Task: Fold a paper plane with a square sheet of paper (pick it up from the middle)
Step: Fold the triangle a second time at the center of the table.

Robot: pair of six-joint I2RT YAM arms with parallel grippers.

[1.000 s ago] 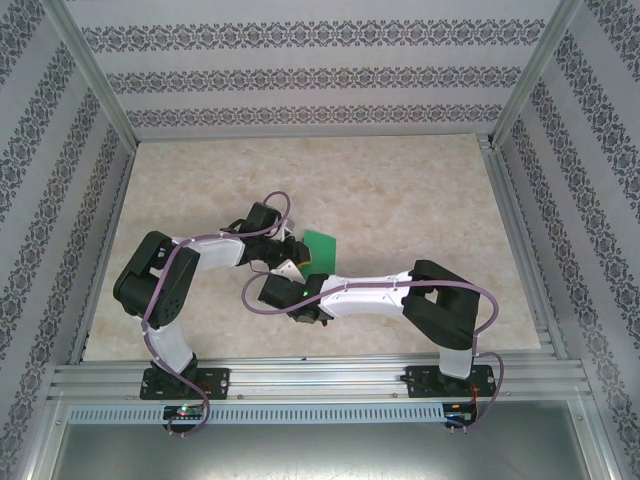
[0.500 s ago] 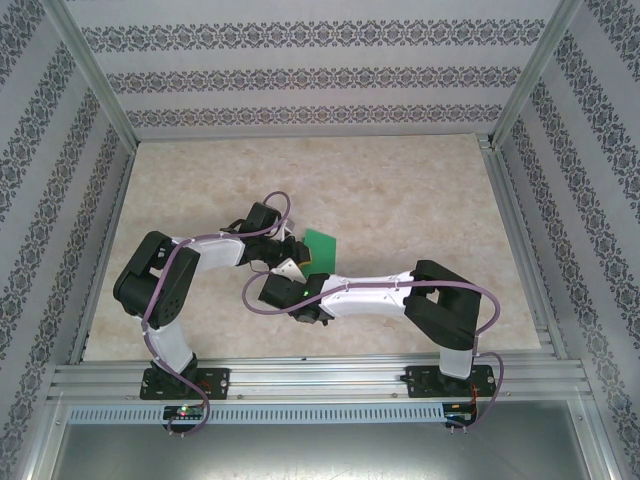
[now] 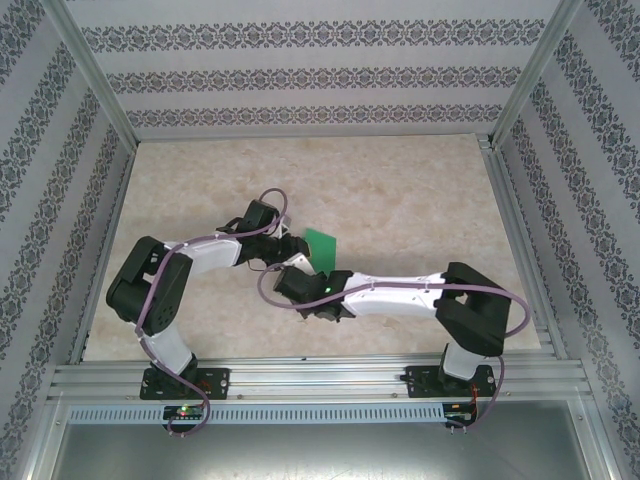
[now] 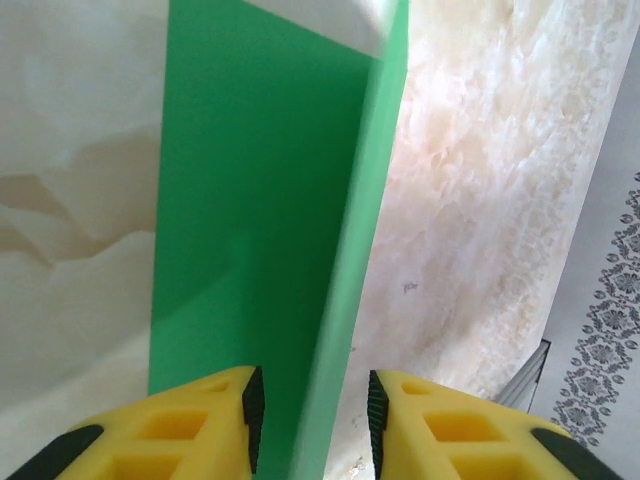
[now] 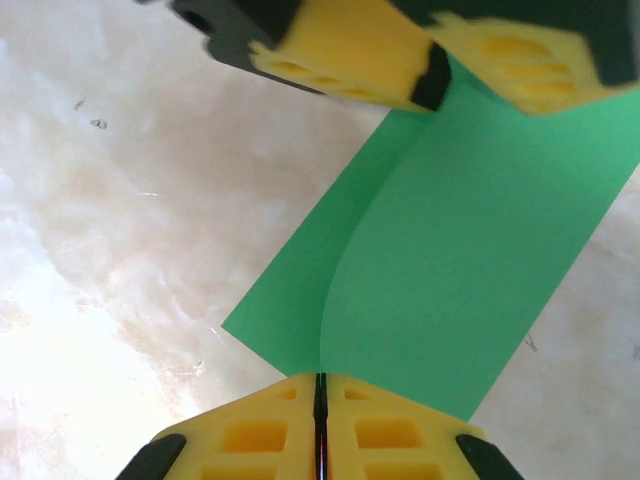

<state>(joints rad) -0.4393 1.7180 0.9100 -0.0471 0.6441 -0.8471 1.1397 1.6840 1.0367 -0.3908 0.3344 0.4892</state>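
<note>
Top view: the square sheet of paper [image 3: 323,243], bright green and partly folded, lies on the marble-patterned table [image 3: 400,190] a little toward 9 o'clock of the table's centre. Both arms reach inward and meet at the sheet's 8 o'clock corner. The left gripper [image 3: 289,245] comes in from 9 o'clock and the right gripper [image 3: 300,262] from 3 o'clock.

Left wrist view: the left gripper's yellow fingers [image 4: 200,425] stand apart. A raised, lighter-green folded edge of the sheet runs toward 12 o'clock through the gap between them. The sheet's flat part adjoins the left pad, and bare table shows between the fold and the right pad, so the jaws are not clamped on it.

Right wrist view: the right gripper [image 5: 320,385] has its two fingers pressed together, with only a thin dark seam between them. They pinch the sheet's near edge at 6 o'clock, where a curved crease ends. The left gripper's fingers straddle the sheet's far end at 12 o'clock.
</note>
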